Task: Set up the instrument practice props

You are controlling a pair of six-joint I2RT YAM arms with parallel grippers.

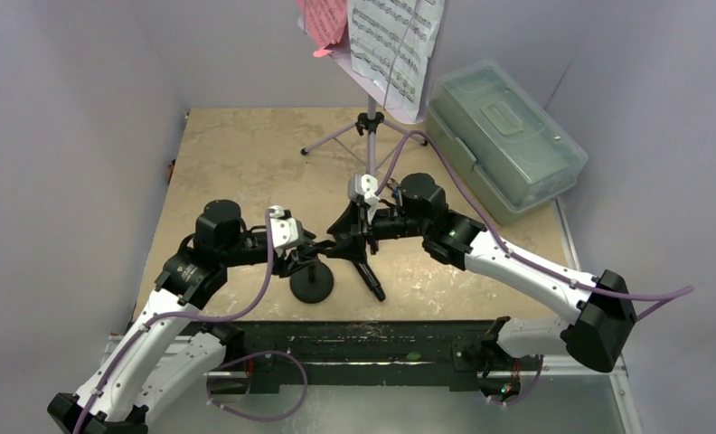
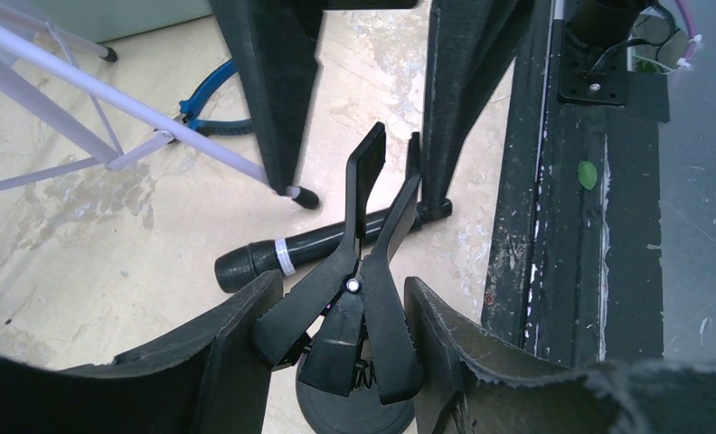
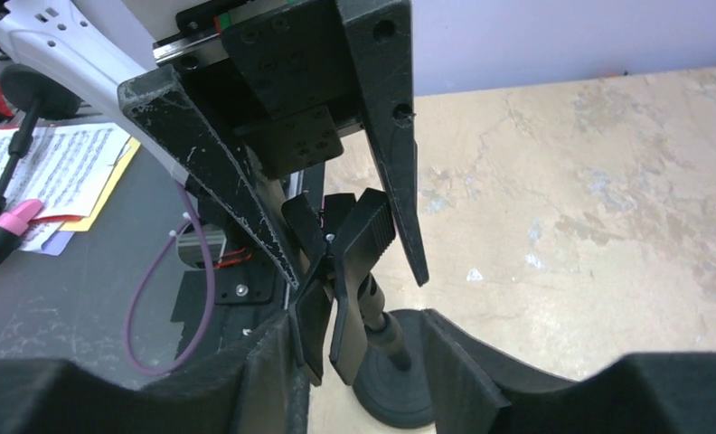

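The lavender music stand (image 1: 370, 117) stands at the back with pink sheets (image 1: 325, 23) and white sheets (image 1: 392, 41) on its tray. The short black mic stand (image 1: 311, 284) stands upright near the front. My left gripper (image 2: 341, 285) is shut on the handles of its spring clip (image 2: 363, 271), and the clip's paddles stand apart. My right gripper (image 3: 354, 321) is open, its fingers either side of the clip's paddles (image 3: 345, 316); the left finger is close against them. The black microphone (image 2: 282, 253) lies on the table just right of the stand (image 1: 370, 276).
A clear lidded box (image 1: 504, 136) sits at the back right. Blue-handled pliers (image 2: 205, 108) lie under the music stand's legs (image 2: 65, 90). The black mounting rail (image 1: 372, 348) runs along the near edge. Printed sheets (image 3: 56, 172) lie on a dark surface beyond the table.
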